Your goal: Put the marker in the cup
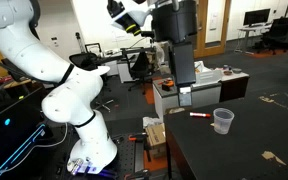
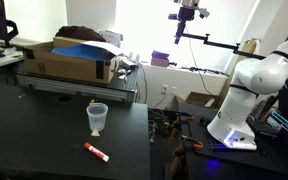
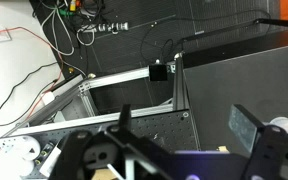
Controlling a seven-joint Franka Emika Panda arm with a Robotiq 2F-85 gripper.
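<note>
A cardboard box (image 2: 64, 62) rests on a table behind the black bench (image 2: 24, 140); cables (image 3: 79, 28) sprawl beside an aluminium frame (image 3: 124, 77).

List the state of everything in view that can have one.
marker: lying flat on the table, outside the cup.
cup: upright, no marker in it.
gripper: open, holding nothing, raised well above the table.

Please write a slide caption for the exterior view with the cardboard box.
Red marker lies near an upright clear cup on the dark table; the gripper hangs high, away from both.
</note>
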